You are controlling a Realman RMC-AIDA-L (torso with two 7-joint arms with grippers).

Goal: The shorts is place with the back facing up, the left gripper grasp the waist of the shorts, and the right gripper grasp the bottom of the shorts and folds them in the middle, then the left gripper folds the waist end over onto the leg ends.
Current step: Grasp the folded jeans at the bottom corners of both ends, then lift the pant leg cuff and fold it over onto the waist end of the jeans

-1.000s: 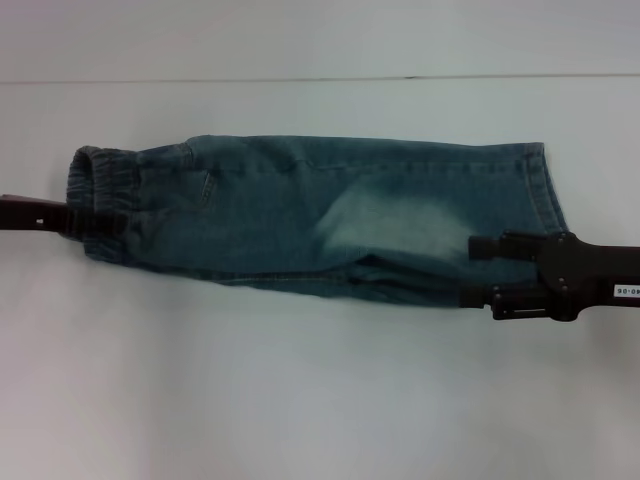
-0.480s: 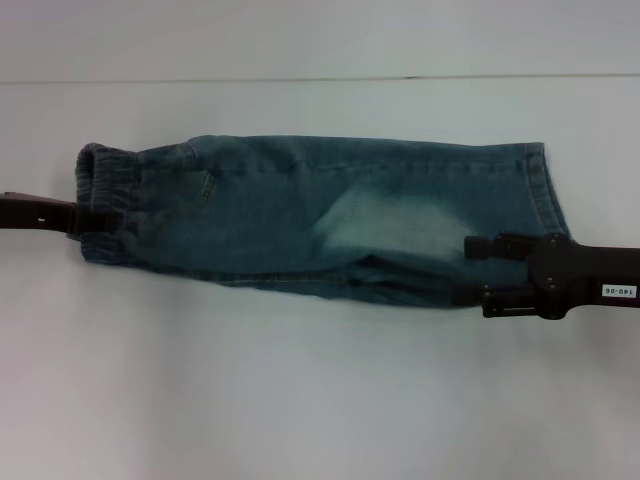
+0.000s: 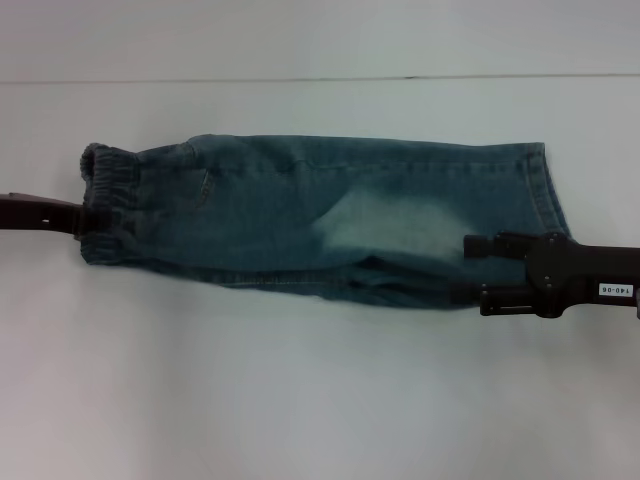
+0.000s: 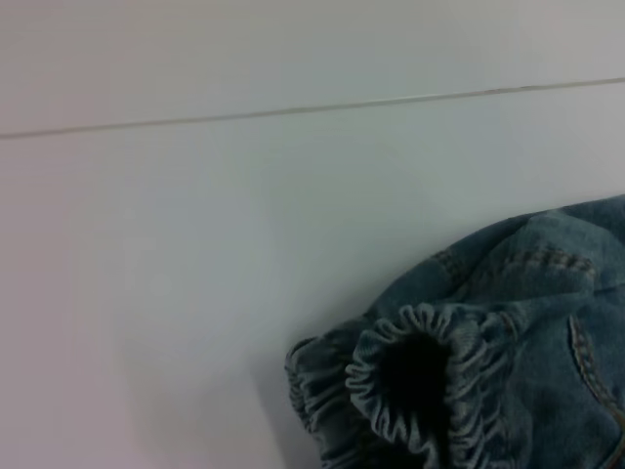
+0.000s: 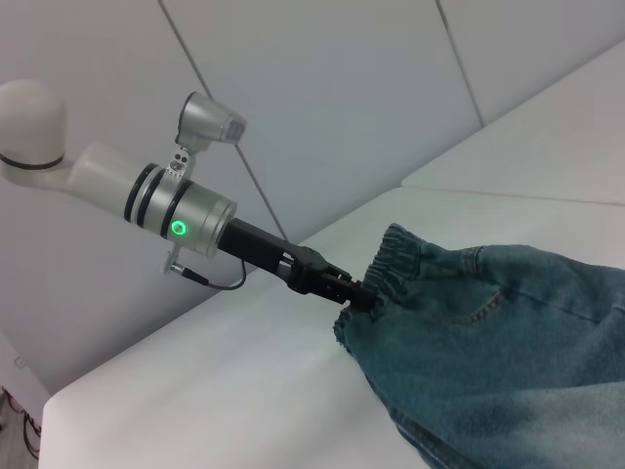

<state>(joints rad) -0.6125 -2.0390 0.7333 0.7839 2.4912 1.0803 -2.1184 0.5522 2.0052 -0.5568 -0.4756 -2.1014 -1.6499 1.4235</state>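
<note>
The shorts lie stretched across a white table, already folded lengthwise into one long band of faded blue denim, with a pale worn patch near the middle. The waist of the shorts, a gathered elastic band, sits at the robot's left end of the band, and the leg ends, flat stitched hems, sit at the robot's right end. The left gripper reaches in from the left edge of the head view and meets the waistband; in the right wrist view its black fingers are closing on the edge of the gathered band, so it does not yet have firm hold of the waist. The left wrist view shows the puckered waist opening close up, slightly lifted and bunched, with denim and a pocket seam beside it. The right gripper comes in from the right, its arm carrying a small white label. Its two fingers stand apart, one above the other in the head view, at the near corner of the hem end, touching or overlapping the cloth; whether they actually pinch the denim cannot be told.
</note>
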